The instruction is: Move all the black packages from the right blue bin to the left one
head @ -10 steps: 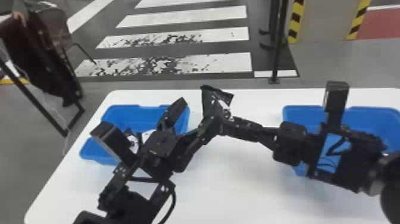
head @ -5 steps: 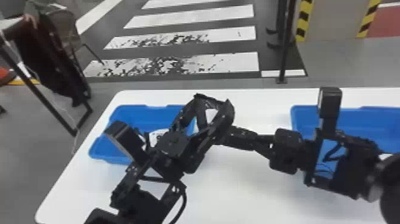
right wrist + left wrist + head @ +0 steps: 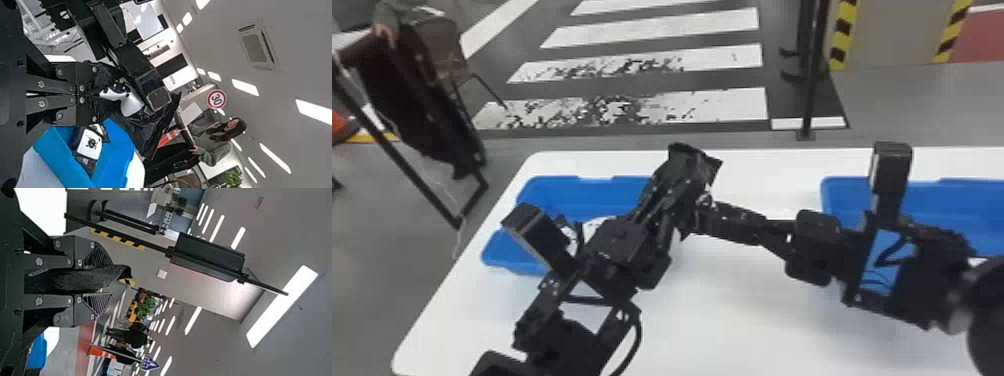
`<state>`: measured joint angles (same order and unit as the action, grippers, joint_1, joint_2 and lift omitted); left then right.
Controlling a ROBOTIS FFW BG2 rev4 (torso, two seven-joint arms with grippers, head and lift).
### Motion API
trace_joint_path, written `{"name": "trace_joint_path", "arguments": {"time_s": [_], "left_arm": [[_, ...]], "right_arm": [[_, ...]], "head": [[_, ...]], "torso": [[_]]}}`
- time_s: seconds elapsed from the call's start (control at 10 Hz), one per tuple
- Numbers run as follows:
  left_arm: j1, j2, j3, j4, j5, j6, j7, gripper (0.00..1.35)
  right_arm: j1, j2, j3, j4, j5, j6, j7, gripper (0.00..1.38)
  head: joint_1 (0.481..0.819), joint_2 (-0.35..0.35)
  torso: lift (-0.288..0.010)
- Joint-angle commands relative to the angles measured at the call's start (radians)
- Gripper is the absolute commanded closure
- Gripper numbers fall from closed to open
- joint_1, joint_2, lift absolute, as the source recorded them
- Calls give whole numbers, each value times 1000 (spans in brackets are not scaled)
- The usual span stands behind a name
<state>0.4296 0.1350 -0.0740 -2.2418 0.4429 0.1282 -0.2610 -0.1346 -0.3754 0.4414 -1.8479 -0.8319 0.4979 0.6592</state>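
In the head view, a black package [image 3: 693,161] is above the table between the arms, with my left gripper [image 3: 676,194] shut on it from the left and my right gripper [image 3: 706,212] from the right. The left wrist view shows the dark package [image 3: 74,280] squeezed between both fingers of the left gripper [image 3: 102,280]. In the right wrist view, the right gripper [image 3: 102,94] pinches the package [image 3: 143,131]. Behind the left arm stands the left blue bin [image 3: 587,192], holding a package with a white label [image 3: 91,144]. The right blue bin [image 3: 952,200] is partly behind the right arm.
The white table [image 3: 732,310] runs beneath both arms, which almost meet between the bins. A dark post [image 3: 812,75] stands beyond the table's far edge, and a chair with dark cloth [image 3: 407,100] is off its left side.
My left gripper, earlier spread wide, has come to the package and closed on it. The right gripper has kept its hold. The head view has shifted a little, so the bins appear farther right.
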Motion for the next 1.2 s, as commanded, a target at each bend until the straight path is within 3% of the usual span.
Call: {"name": "trace_joint_path", "arguments": {"time_s": [0.0,0.1,0.2,0.3,0.5,0.6,0.9,1.0,1.1], "left_arm": [[0,0,0,0,-6,-33,0,1210],[0,0,4,0,-10,-37,2,1210],[-3,-3,18,0,-24,-23,2,1210],[-3,-6,42,7,-50,-33,6,1210],[-61,-14,116,137,-140,-99,45,1210],[-106,-15,174,223,-222,-121,69,1210],[-189,-18,265,420,-337,-217,135,1210],[-209,-17,269,454,-325,-209,146,1210],[-219,-18,263,469,-311,-226,177,1125]], "right_arm": [[-3,1,-1,11,-2,-10,-1,1251],[-8,7,-1,33,-20,-24,-1,1202],[-8,10,-1,57,-45,-54,-1,1026],[-8,10,-1,72,-51,-71,0,980],[22,12,-45,94,-75,-93,0,208],[29,16,-68,104,-71,-95,-1,98],[31,21,-84,109,-47,-115,-1,111],[29,23,-92,114,-45,-125,-7,111],[29,24,-106,109,-24,-125,-9,111]], "head": [[695,230],[695,231],[695,233],[695,232],[695,250],[692,268],[682,347],[681,350],[681,350]], "torso": [[-179],[-179],[-179],[-179],[-179],[-179],[-179],[-179],[-179]]}}
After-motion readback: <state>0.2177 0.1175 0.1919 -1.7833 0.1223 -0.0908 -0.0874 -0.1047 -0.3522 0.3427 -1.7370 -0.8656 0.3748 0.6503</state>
